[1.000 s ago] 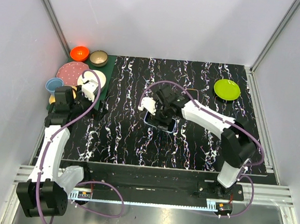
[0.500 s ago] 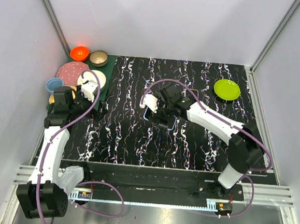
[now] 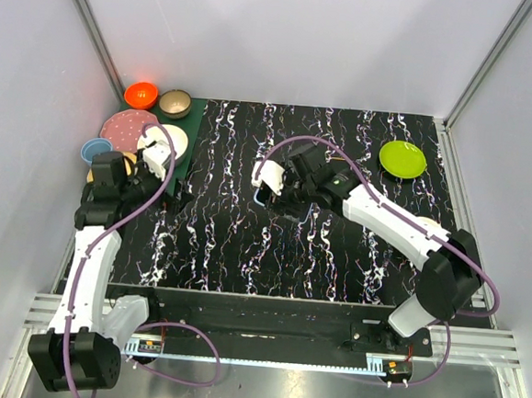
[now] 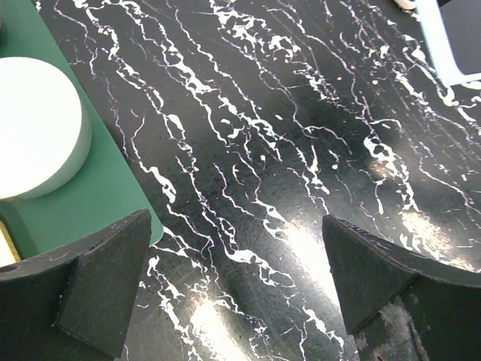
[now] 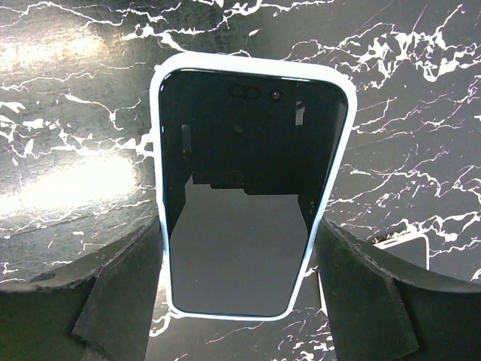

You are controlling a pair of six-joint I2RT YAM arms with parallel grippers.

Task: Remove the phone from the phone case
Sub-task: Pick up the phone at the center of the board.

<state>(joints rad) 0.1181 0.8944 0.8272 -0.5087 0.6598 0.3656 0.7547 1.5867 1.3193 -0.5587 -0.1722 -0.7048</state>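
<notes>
Our right hand [image 5: 239,280] is clamped on the long sides of the pale blue phone case [image 5: 156,135], with the phone [image 5: 248,150] still inside it, near the middle of the black marbled worktop [image 4: 301,113]. The screen is dark and glossy, and we can't read any logo or text. From the top camera the wrist hides most of it. Our left hand [image 4: 237,289] hangs wide open beside the green mat [image 4: 113,195].
</notes>
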